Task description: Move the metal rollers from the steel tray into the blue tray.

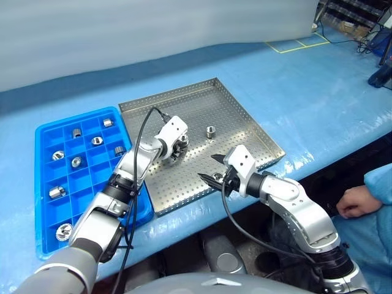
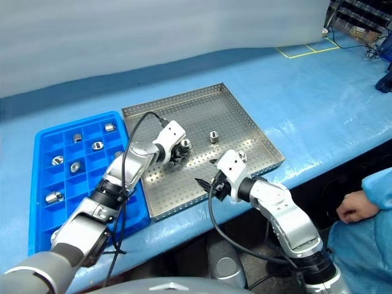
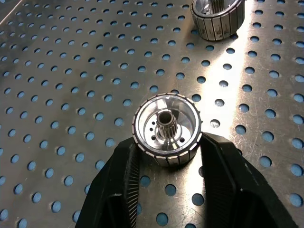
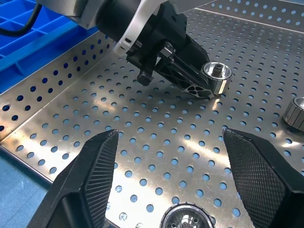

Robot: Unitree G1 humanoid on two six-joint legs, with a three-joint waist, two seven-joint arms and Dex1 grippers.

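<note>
Factory workbench: blue protective sheet [image 1: 318,92], parts racks [image 1: 355,15], yellow tape [image 1: 297,44].

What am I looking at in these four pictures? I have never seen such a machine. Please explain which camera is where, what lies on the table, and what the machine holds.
This is a humanoid robot with two arms; each ends in two black fingers. Two pictures come from cameras in its head, looking down over the arms. The other two come from a camera on each wrist, looking along that arm's fingers.

On the blue table lie a steel tray with a perforated floor and, beside it, a blue tray with square compartments, several already holding metal rollers.

The left gripper is shut on one roller, which rests on the steel tray. The right gripper waits open above the same tray, where other rollers lie. A person's hand shows at the table's edge.
</note>
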